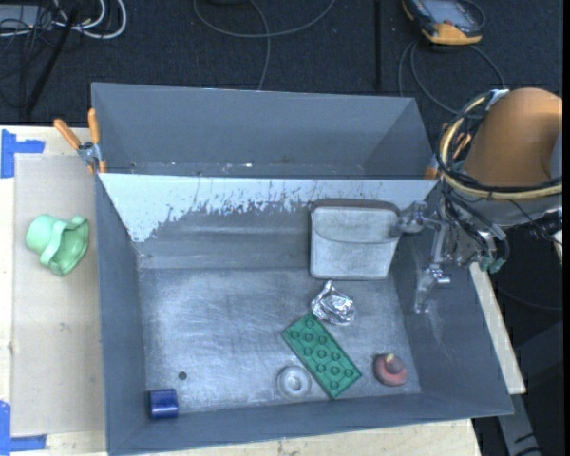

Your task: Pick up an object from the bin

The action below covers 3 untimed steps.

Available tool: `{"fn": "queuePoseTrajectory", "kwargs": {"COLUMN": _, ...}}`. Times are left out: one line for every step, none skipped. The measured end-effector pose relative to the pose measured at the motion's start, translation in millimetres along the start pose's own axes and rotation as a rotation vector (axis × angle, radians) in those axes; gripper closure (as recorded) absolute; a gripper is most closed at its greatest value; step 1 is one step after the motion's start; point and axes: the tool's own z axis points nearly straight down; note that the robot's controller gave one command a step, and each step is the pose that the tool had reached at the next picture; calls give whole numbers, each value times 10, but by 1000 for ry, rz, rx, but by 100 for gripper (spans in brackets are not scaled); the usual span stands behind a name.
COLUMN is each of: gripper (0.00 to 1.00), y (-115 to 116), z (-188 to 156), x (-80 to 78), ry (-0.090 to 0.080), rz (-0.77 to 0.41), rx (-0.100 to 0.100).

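My gripper hangs over the bin's right side, just inside the right wall. Nearest to it, to its left, a grey rectangular pad leans against the back slope. Below that pad a crumpled piece of silver foil lies on the floor. A small brownish-red round thing sits near the front right, below the gripper. Nothing shows in the gripper.
A green studded plate lies slanted near the front, with a clear round lid beside its long left side. A small blue block sits in the front left corner. The arm with its orange cover and cables stands over the right rim.
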Motion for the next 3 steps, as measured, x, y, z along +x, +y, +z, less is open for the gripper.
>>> {"fn": "queuePoseTrajectory", "kwargs": {"gripper": 0, "y": 344, "z": -449, "x": 12, "ry": -6, "rz": -16, "rx": -1}}
{"fn": "queuePoseTrajectory", "kwargs": {"gripper": 0, "y": 808, "z": 983, "x": 447, "ry": 5, "rz": 140, "rx": -1}}
{"fn": "queuePoseTrajectory", "kwargs": {"gripper": 0, "y": 580, "z": 847, "x": 524, "ry": -1, "rz": -90, "rx": 0}}
